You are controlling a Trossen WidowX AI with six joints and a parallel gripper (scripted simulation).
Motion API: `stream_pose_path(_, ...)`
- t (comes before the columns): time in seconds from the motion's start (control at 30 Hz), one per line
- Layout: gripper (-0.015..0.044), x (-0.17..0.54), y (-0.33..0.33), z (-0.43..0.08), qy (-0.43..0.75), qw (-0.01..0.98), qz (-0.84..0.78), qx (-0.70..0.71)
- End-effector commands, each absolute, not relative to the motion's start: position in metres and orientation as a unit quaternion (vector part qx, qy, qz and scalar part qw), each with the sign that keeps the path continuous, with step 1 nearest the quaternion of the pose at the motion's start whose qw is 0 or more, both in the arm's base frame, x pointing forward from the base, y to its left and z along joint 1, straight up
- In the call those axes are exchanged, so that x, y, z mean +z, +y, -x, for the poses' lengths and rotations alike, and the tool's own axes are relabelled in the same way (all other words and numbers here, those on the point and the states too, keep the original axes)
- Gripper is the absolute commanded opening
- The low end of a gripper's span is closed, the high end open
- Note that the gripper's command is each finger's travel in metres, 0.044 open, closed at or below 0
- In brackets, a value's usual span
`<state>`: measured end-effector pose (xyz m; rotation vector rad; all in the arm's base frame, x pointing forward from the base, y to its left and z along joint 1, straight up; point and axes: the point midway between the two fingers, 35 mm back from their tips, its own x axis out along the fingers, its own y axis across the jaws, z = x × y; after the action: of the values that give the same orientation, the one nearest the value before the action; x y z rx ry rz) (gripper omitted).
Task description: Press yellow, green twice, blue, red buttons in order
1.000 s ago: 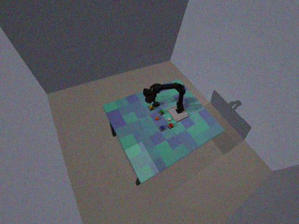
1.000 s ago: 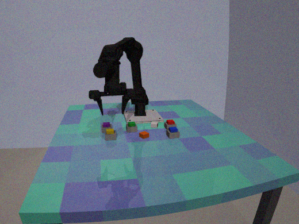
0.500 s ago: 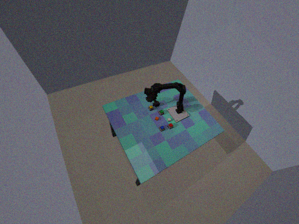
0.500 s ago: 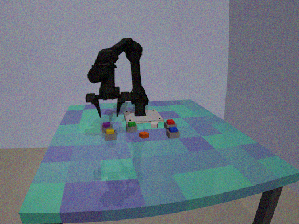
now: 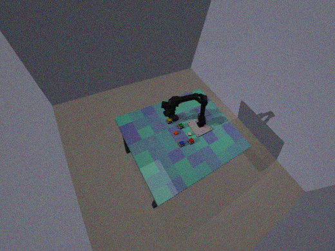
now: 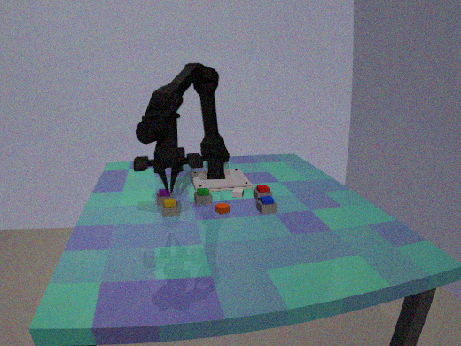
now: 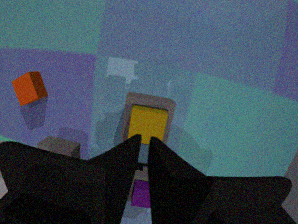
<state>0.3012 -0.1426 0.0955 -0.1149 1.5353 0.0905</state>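
The gripper (image 6: 170, 192) (image 7: 145, 141) is held pointing down near the yellow button (image 5: 169, 121) (image 6: 169, 203) (image 7: 148, 122) — its jaws drawn nearly together, with nothing gripped. The purple button (image 6: 164, 193) (image 7: 141, 193) is set just beside the yellow one. The green button (image 5: 181, 125) (image 6: 203, 192) is placed nearer the arm's base plate (image 5: 206, 130) (image 6: 241, 182); the blue button (image 5: 181, 143) (image 6: 267, 200) and red button (image 5: 191, 140) (image 6: 262, 189) are seen side by side — well apart from the yellow.
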Motion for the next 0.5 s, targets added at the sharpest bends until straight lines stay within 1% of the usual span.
stream_pose_path(0.0,0.0020,0.095,-0.144,-0.301,0.695,0.717,0.052,0.037)
stream_pose_path(0.47,0.0020,0.079,-0.144,-0.302,0.695,0.717,0.052,0.037)
